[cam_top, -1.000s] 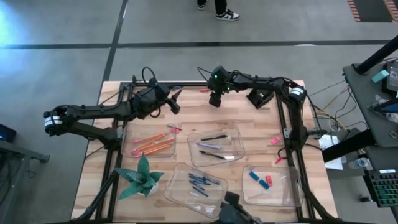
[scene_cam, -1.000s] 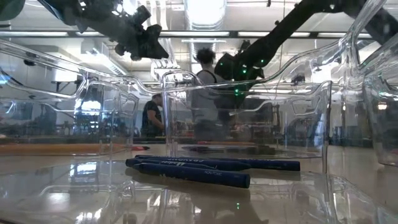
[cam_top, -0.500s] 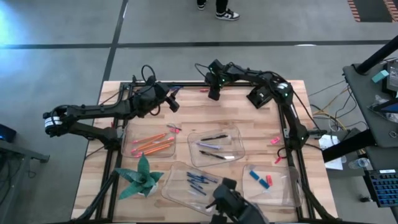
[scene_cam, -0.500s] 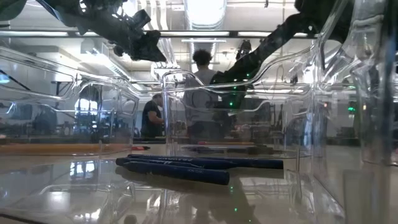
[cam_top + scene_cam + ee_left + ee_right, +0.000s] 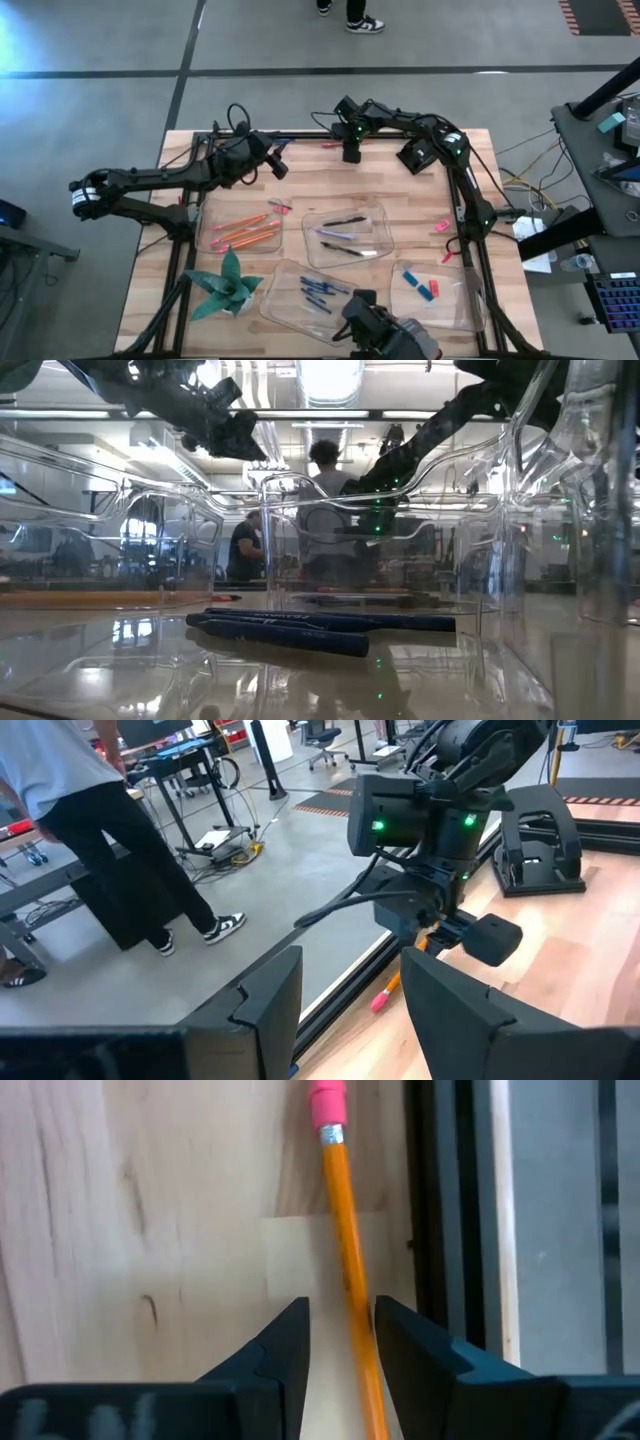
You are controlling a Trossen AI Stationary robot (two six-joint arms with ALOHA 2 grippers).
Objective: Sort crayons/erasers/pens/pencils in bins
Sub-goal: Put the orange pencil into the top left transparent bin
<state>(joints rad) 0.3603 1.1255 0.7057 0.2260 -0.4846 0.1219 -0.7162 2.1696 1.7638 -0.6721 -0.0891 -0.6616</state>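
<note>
An orange pencil with a pink eraser end (image 5: 328,1105) lies flat on the wood along the table's far edge; the eraser end also shows in the high view (image 5: 327,144). My right gripper (image 5: 351,153) is down over the pencil. Its fingers (image 5: 342,1342) are a narrow gap apart, one on each side of the shaft. My left gripper (image 5: 281,166) hangs open and empty above the far left of the table (image 5: 350,1010). Four clear bins sit nearer: pencils (image 5: 240,230), pens (image 5: 347,235), blue crayons (image 5: 315,293), erasers (image 5: 432,293). My right gripper stands across the pencil's shaft (image 5: 350,1285), a little behind the eraser end, fingers pointing down. One finger (image 5: 405,1345) is right at the shaft; I cannot tell whether it touches. The pencil lies on the table.
Loose pieces lie on the wood: a pink eraser (image 5: 441,226), a red piece (image 5: 448,257), a pink-red piece (image 5: 279,206). A green paper plant (image 5: 228,285) stands near left. A black frame rail (image 5: 450,1230) runs beside the pencil. A dark device (image 5: 385,335) sits at the near edge. People stand beyond the table.
My right gripper has gone a little toward the table's far edge and then slightly right, settling over the pencil. The dark device at the near edge has shifted, and the clear bin walls in the low view stand differently from a second ago.
</note>
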